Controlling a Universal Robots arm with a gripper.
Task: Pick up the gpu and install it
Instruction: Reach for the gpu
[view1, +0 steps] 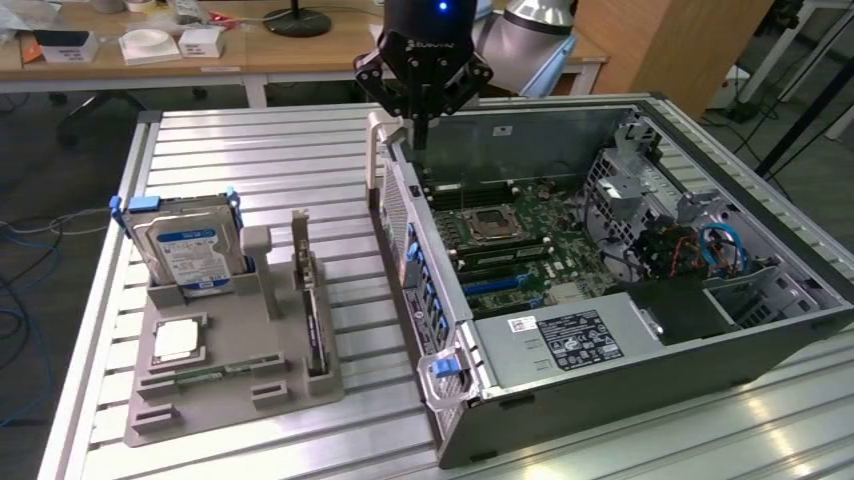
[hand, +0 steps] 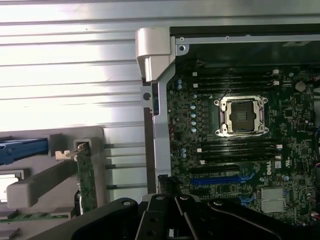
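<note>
Black pincer (view1: 419, 135): closed up tight, fingers pressed into one narrow tip, hanging at the upper middle of the exterior view, just above the far rim of the computer case (view1: 627, 400).
gpu (view1: 314, 320): down in the lower left of the exterior view, standing on its long edge in a slot of the grey holder (view1: 214, 405), silver bracket end towards the back, and well apart from the pincer.
Neighbours: hard drive (view1: 187, 255) with its blue-white label stands upright in the same holder, on the exterior view's left of the gpu; the case wall rises just beside the holder on the other side.
Case: lying open, motherboard (view1: 527, 250) facing up, square silver socket (view1: 487, 225) near the board's middle.
Wrist view: the gpu shows edge-on with a green face, bracket tab sticking up above the holder; the pincer's dark linkage shows with the board beyond it.
Tabletop (view1: 254, 160): ribbed silver metal, carrying holder and case side by side.
</note>
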